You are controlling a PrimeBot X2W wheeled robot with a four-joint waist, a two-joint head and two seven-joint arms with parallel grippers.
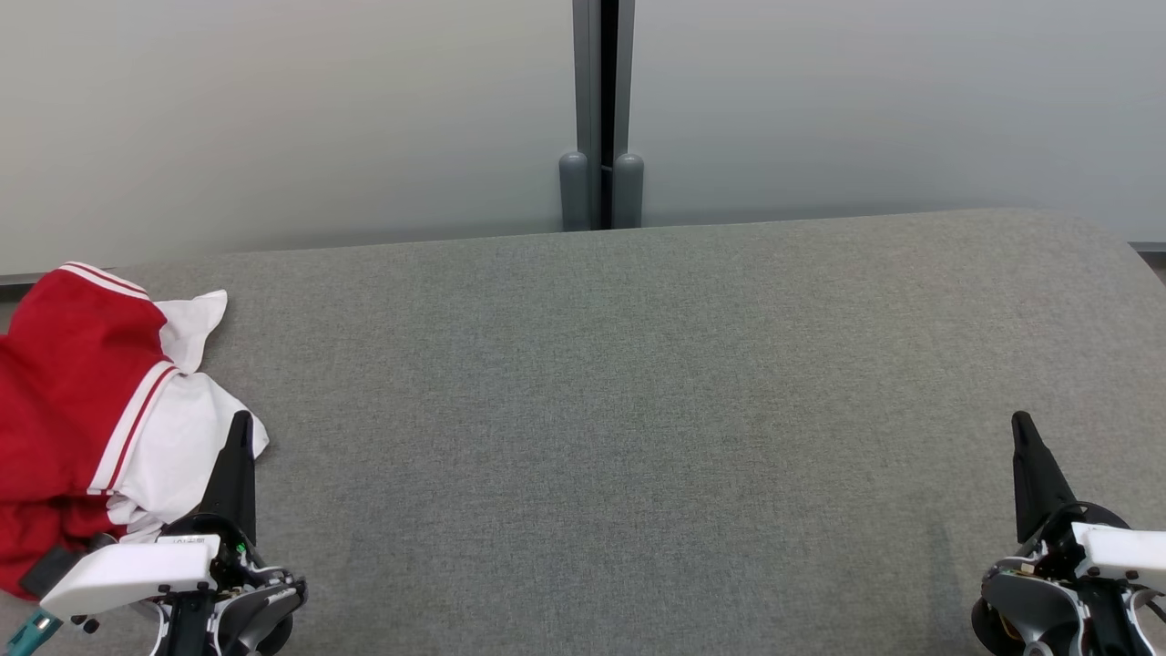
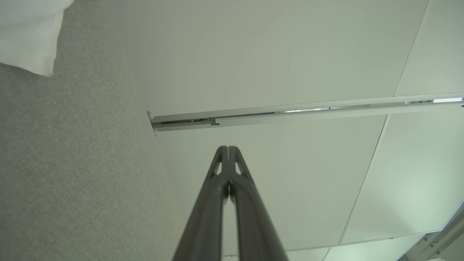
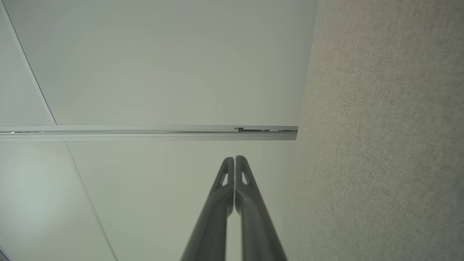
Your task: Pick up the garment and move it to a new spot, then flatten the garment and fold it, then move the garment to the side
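Four dark fingers in all, two to each of the two grippers, and both pairs are pressed together tip to tip with nothing between them. The left gripper (image 1: 242,426) stands at the lower left of the head view, pointing up, just beside the white edge of the one garment (image 1: 82,401) (red, with white panels and striped trim). The garment lies crumpled at the far left of the grey fabric surface (image 1: 638,410). Whether the finger touches the cloth I cannot tell. The right gripper (image 1: 1023,428) stands at the lower right over bare fabric, well apart from the garment.

The left wrist view brings its fingers (image 2: 212,203) up close, with a white corner of the garment at its upper left. The right wrist view sets its fingers (image 3: 217,206) against surface and pale wall. The head view adds the garment's red and one dark post (image 1: 601,91) between two wall panels.
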